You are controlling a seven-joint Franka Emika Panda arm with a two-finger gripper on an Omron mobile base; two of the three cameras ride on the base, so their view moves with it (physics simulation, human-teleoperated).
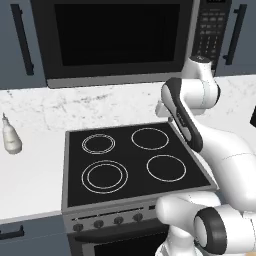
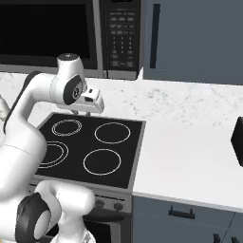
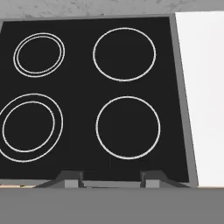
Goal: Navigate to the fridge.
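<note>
The fridge is out of view. My gripper [image 3: 111, 179] hangs over the black four-ring cooktop [image 3: 87, 100], pointing down at it. Its two dark fingertips [image 3: 70, 178] stand apart with nothing between them, so it is open. From the right base view the white hand [image 2: 92, 102] sits above the cooktop's back edge, in front of the microwave. In the left base view the arm [image 1: 192, 100] rises across the stove's right side.
A black glass-fronted microwave [image 1: 117, 35] with a keypad [image 2: 122, 40] hangs above the stove. Grey-blue wall cabinets [image 2: 199, 38] with dark vertical handles flank it. A small pale bottle [image 1: 11, 137] stands on the left counter. A dark object [image 2: 237, 140] sits at the right counter's edge.
</note>
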